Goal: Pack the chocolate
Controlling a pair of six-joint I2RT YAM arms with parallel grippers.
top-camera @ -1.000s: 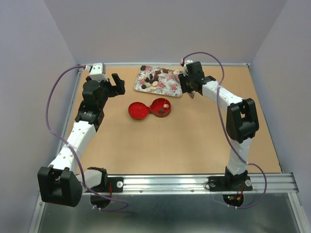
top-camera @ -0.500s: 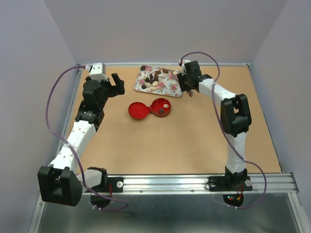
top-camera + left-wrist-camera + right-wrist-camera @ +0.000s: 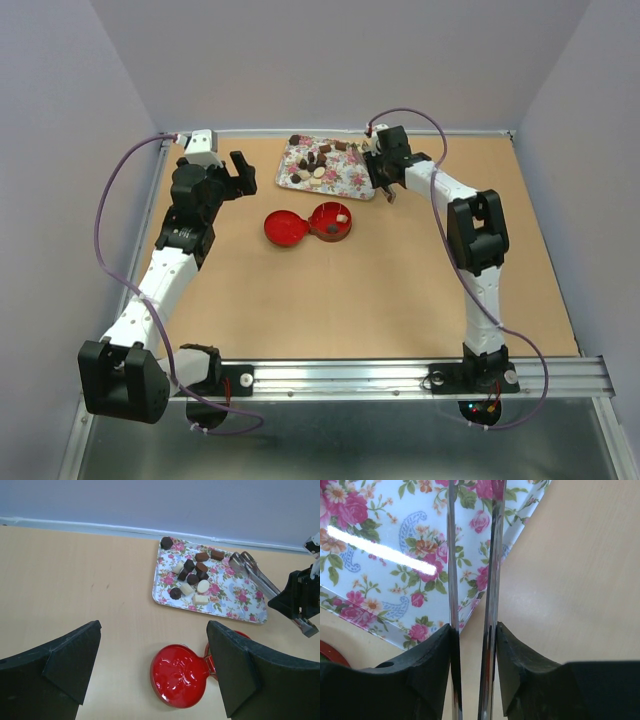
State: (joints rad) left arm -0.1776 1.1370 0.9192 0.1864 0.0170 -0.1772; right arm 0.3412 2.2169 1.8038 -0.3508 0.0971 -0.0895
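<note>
Several pieces of the chocolate [image 3: 312,165] [image 3: 192,575], dark, brown and cream-white, lie on the pink-flowered tray [image 3: 352,182] [image 3: 235,599]. The round red tin [image 3: 331,221] stands open in front of the tray. A white piece [image 3: 342,215] and a dark piece lie inside it. Its lid [image 3: 283,228] [image 3: 180,676] lies hinged to its left. My right gripper [image 3: 385,176] [image 3: 474,627] is shut on the metal tongs [image 3: 254,571] [image 3: 451,555], whose two arms reach over the tray's right corner. My left gripper [image 3: 240,172] [image 3: 154,627] hovers open and empty, left of the tray.
The brown tabletop [image 3: 380,290] is walled by grey panels at the back and on both sides. A metal rail [image 3: 400,377] with both arm bases runs along the near edge. The tray sits close to the back wall.
My right arm has folded in, its elbow swinging left and back, and the gripper with the tongs has edged left onto the tray's corner. The left arm has stayed put.
</note>
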